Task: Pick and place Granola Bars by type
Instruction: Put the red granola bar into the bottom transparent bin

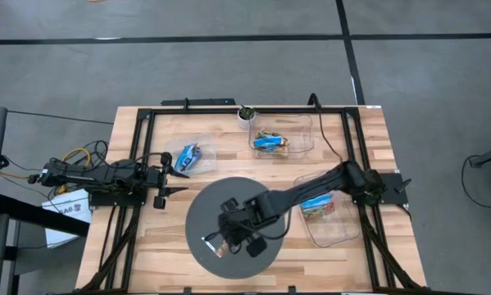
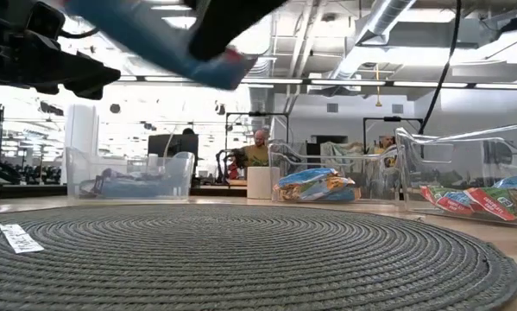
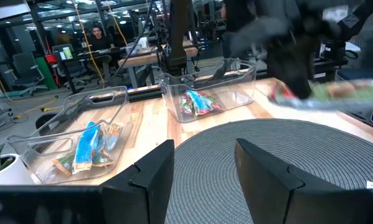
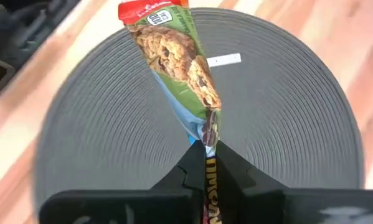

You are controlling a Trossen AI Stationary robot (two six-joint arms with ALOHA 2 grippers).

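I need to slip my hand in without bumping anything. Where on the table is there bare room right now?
The grey round mat is bare toward the left gripper, apart from a white stick; bare wood lies in the front left corner. It is crowded where the right gripper holds a granola bar over the mat, and around the three clear bins.

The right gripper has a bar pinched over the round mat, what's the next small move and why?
Probably carry it toward the bin on the right. The right gripper is shut on the red-and-green granola bar, lifted off the mat, and that bin seems to hold similar red-and-green wrappers.
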